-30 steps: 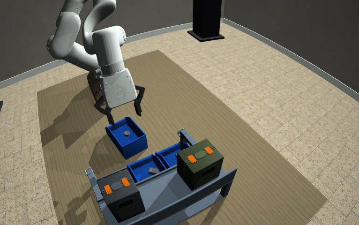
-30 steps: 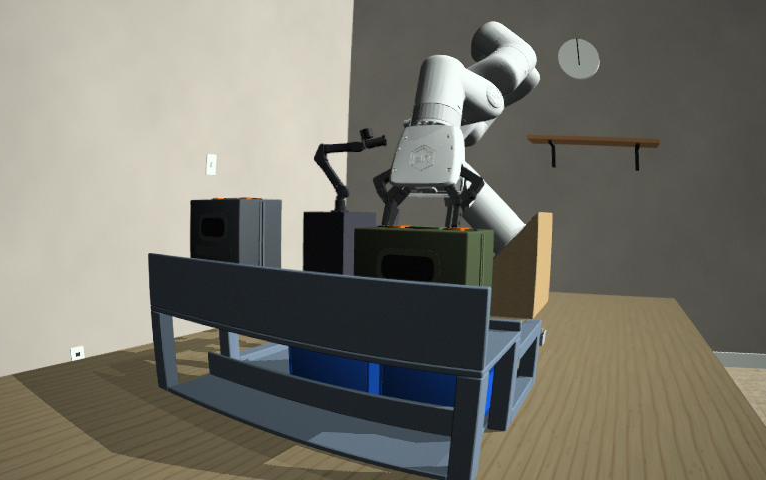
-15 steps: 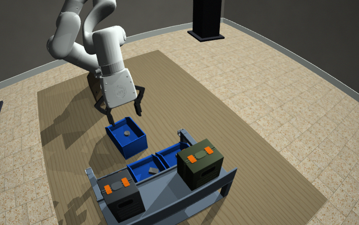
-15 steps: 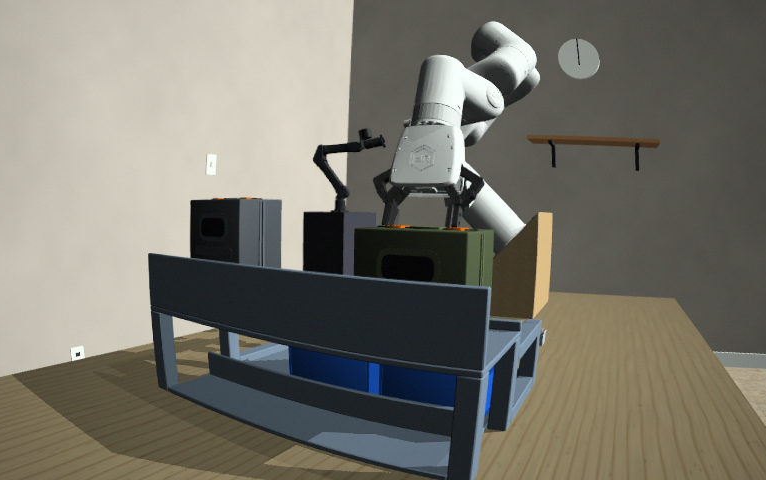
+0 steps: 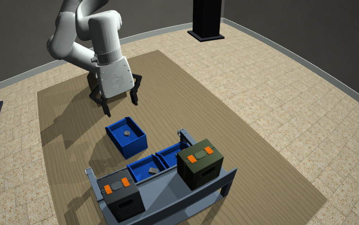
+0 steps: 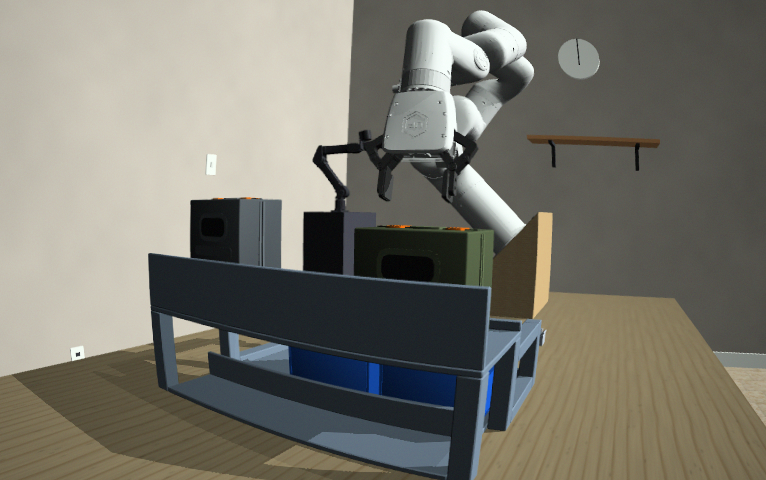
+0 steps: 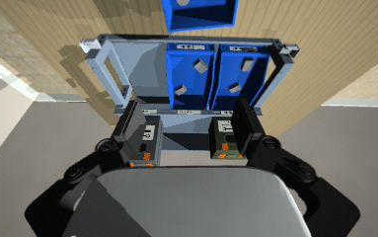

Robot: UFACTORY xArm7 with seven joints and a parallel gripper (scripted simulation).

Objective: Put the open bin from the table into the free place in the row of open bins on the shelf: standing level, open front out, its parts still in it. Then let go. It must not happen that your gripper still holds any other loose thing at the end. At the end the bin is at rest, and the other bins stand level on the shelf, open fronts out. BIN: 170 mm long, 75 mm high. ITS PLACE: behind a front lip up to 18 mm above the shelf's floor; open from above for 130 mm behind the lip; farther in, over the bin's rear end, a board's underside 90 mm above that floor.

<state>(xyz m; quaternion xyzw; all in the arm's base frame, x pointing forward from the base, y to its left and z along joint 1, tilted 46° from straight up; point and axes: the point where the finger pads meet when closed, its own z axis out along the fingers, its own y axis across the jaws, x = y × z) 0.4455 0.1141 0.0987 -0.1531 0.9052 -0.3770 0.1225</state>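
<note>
Hanging fully open and empty, the gripper sits above the blue bin, which lies below and shelfward. Its long axis probably points toward the shelf.

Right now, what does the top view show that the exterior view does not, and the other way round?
Top only: the blue bin on the table with one grey part inside it, beyond the shelf. Exterior only: a wall clock and a wall shelf. Both: the open, empty gripper, the shelf unit, and the green case.
</note>
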